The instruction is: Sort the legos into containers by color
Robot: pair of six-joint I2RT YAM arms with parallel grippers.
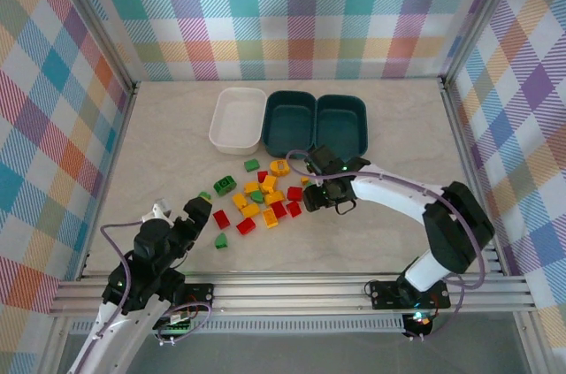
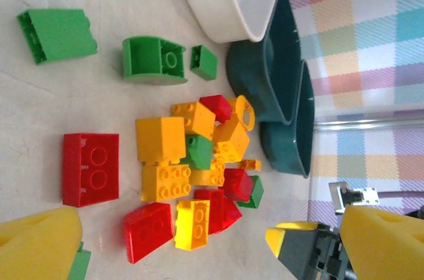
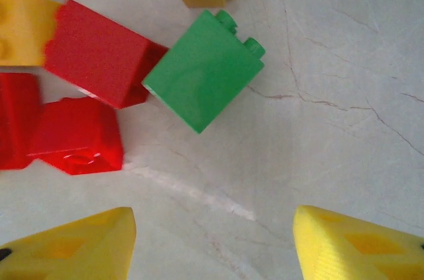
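While right jaws hang half-open and empty over the worktop [image 3: 318,128] | green brick [image 3: 204,71] just ahead, centred on the gap, touching red brick [image 3: 99,61] | long axis diagonal to the gap | left jaws wide open, empty, farther off

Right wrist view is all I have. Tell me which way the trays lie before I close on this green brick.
Observer: They stand in a row at the table's far side: the white tray on the left, then a teal tray and a second teal tray.
Operator: Report what's in them.
Observer: Nothing; all three are empty.
Operator: Give me the left arm.
Observer: The left gripper stands open at the near left of the lego pile, holding nothing.
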